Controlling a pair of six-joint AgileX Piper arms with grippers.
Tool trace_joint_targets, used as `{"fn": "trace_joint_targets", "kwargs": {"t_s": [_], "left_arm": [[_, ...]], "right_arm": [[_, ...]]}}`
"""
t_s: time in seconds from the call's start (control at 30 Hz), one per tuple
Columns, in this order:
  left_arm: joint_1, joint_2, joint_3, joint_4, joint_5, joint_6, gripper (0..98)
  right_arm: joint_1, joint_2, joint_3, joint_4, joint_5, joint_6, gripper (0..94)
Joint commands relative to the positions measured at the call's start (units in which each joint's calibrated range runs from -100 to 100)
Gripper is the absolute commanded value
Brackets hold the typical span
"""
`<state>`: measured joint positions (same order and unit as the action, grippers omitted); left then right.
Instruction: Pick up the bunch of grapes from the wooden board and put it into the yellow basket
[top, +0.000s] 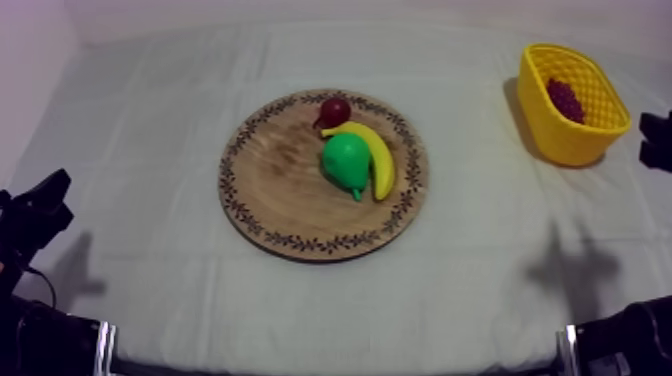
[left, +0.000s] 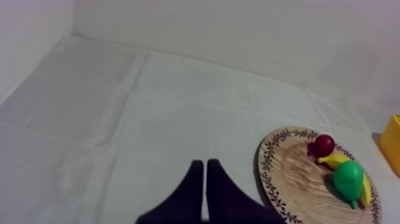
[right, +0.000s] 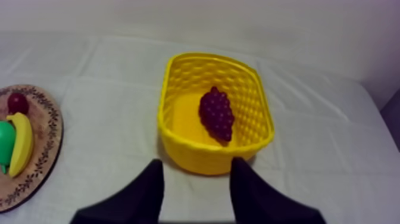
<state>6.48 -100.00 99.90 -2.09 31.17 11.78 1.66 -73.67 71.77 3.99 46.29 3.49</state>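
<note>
The right gripper (right: 196, 165), its two black fingers spread and empty, sits just before the yellow lattice-walled basket (right: 178, 65). The dark purple bunch of grapes (right: 216, 113) lies inside it, apparently delivered. The left gripper (left: 205, 167), fingers pressed together, idles beside the round wooden board (left: 291, 173).

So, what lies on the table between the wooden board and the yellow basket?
Nothing: in the top view the stretch between the wooden board and the yellow basket is bare grey-white cloth.
</note>
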Motion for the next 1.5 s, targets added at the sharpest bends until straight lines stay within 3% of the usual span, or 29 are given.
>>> {"fn": "trace_joint_targets", "kwargs": {"t_s": [0.0, 0.3, 0.63, 0.87, 1.1, 1.27, 1.33, 1.47], "left_arm": [[0.0, 0.0, 0.0, -0.04, 0.0, 0.0, 0.1], [0.0, 0.0, 0.0, -0.04, 0.0, 0.1, 0.1], [0.0, 0.0, 0.0, -0.04, 0.0, 0.1, 0.1], [0.0, 0.0, 0.0, -0.04, 0.0, 0.0, 0.1], [0.0, 0.0, 0.0, -0.04, 0.0, 0.1, 0.1], [0.0, 0.0, 0.0, -0.04, 0.0, 0.1, 0.1], [0.0, 0.0, 0.0, -0.04, 0.0, 0.1, 0.1], [0.0, 0.0, 0.0, -0.04, 0.0, 0.1, 0.1]], "right_arm": [[-1.2, -6.4, 3.3, 0.1, 1.0, -0.3, 30.0], [-2.3, -16.7, 15.8, 0.2, 0.0, -0.1, 13.9], [-0.1, -21.7, 26.7, -2.5, -10.4, 1.9, 1.9], [0.5, -22.0, 28.0, -4.4, -14.1, -0.4, 0.5], [0.7, -22.0, 28.1, -6.0, -14.4, 0.0, 0.3], [0.7, -22.0, 28.1, -5.7, -12.9, -4.1, 0.3], [0.7, -22.0, 28.1, -5.6, -12.3, -3.1, 0.3], [0.7, -22.0, 28.1, -5.5, -11.9, 2.6, 0.3]]}}
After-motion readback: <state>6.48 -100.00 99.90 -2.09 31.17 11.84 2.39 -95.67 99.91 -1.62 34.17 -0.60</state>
